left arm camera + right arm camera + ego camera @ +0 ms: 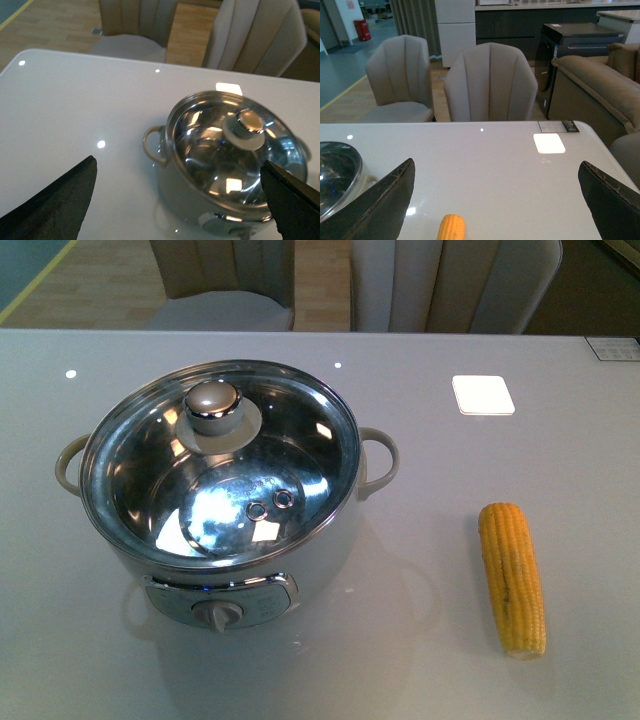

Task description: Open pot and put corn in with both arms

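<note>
Sitting on the pale grey worktop [400, 680], the pot [320, 560] fills the left half of the front view, closed by a glass lid [300, 440] with a silver knob [213, 405]. Through the glass the shiny steel bowl [230, 520] shows only bright reflections on its floor. Loop handles [380, 462] stick out at 3 and 9 o'clock, and a dial [220, 615] sits on the panel at 6 o'clock.

The corn [512, 578] lies outside the pot, flat on the worktop at about 4 o'clock from it and well apart. Its length runs roughly from 12 to 6 o'clock. A white square reflection [483, 395] lies at the corn's 12 o'clock, and chairs [490, 85] stand past the far edge.

In the left wrist view, the left fingers [55, 200] are spread wide and hold nothing, with the lidded pot showing beyond the gap. In the right wrist view, the right fingers [375, 200] are likewise spread wide and empty, with one end of the corn showing between them, untouched.
</note>
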{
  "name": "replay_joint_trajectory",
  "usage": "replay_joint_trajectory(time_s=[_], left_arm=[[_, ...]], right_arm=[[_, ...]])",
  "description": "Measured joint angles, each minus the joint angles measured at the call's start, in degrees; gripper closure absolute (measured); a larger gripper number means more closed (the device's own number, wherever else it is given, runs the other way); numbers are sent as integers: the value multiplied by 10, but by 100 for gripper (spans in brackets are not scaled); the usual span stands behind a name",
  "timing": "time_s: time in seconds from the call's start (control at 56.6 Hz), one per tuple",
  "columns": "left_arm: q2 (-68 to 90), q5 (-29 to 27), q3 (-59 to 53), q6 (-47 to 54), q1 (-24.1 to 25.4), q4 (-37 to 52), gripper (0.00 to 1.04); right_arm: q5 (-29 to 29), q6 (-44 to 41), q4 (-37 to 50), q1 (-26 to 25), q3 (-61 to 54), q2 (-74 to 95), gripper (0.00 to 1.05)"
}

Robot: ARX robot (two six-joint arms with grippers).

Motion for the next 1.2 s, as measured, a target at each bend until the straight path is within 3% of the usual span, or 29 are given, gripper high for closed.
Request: replay_joint_trajectory(time_s=[0.336, 0.495, 0.813, 1.201], left_arm=[[422, 0, 63, 30, -112, 410, 7], [622, -2, 130, 70, -148, 525, 7], [817, -19, 213, 78, -189, 597, 7], [891, -30, 230, 88, -200, 619, 7]], right_arm=[[0, 0, 0, 0, 0, 0, 9], [0, 0, 0, 0, 0, 0, 9], [0, 0, 0, 0, 0, 0, 9], [0, 0, 0, 0, 0, 0, 9]])
